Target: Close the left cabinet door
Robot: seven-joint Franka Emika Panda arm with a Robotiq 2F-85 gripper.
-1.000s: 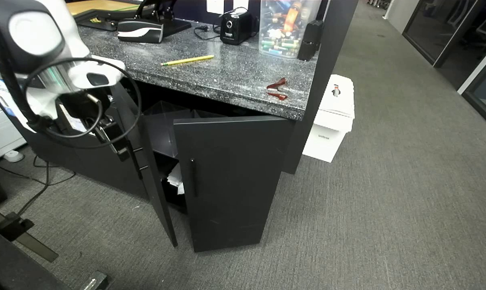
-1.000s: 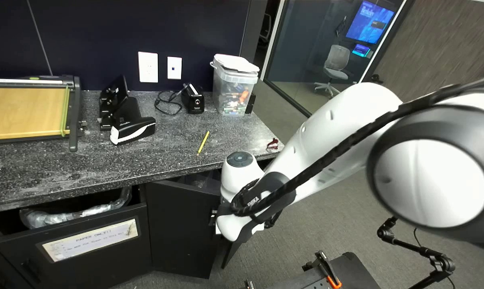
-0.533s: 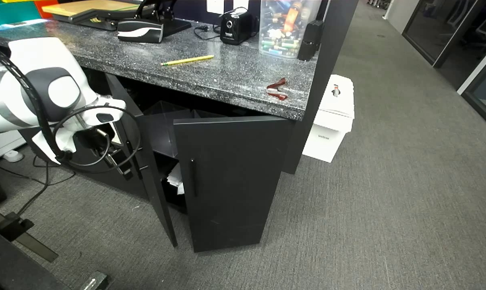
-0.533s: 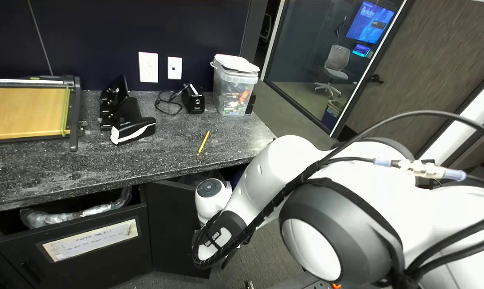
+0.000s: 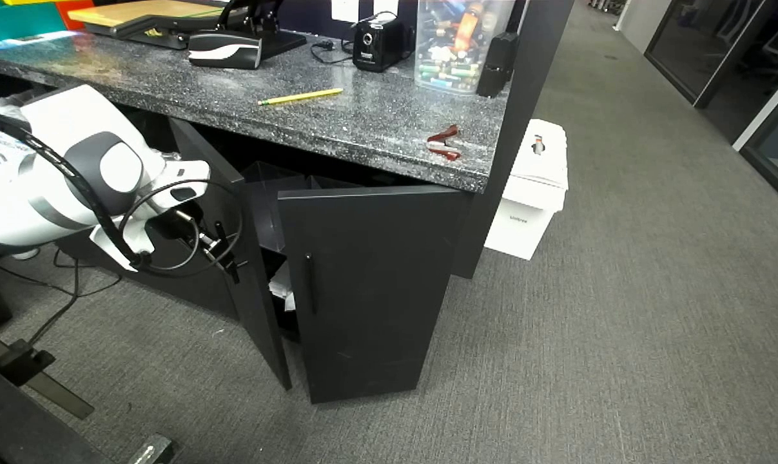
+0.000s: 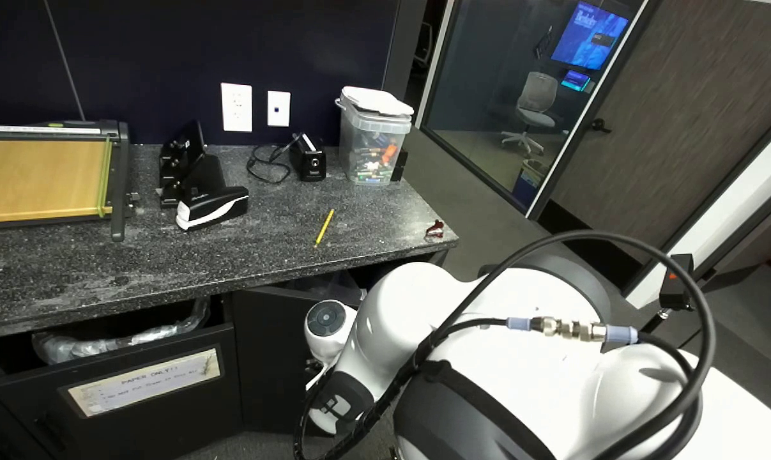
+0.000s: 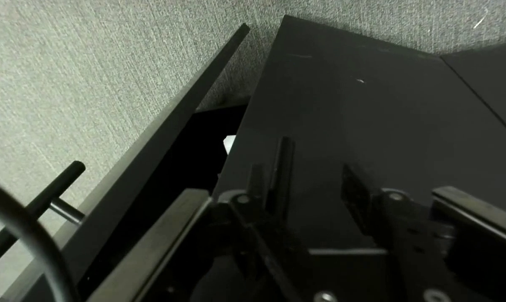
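The left cabinet door [image 5: 254, 290], a flat black panel, stands ajar; its outer face [image 7: 353, 105] fills much of the wrist view. Its dark bar handle [image 7: 283, 167] lies between the fingers of my gripper [image 7: 301, 173], close beside the left finger [image 7: 256, 180]. A wide gap separates the handle from the right finger [image 7: 353, 197], so the jaws are partly open and not clamped on the bar. In an exterior view my gripper [image 5: 227, 254] is at the door's outer face. In an exterior view the arm hides the gripper and part of the left cabinet door [image 6: 270, 364].
The matching right door [image 5: 376, 290] also stands open, its free edge near the left door's. A dark stone countertop [image 5: 363, 122] overhangs above, holding a yellow pencil [image 5: 300, 96] and a red staple remover [image 5: 445, 142]. A drawer [image 6: 168, 415] sticks out beside the cabinet.
My arm has come down and toward the left door's handle, and the jaws have narrowed around it. The left door's free edge has shifted slightly toward the cabinet.
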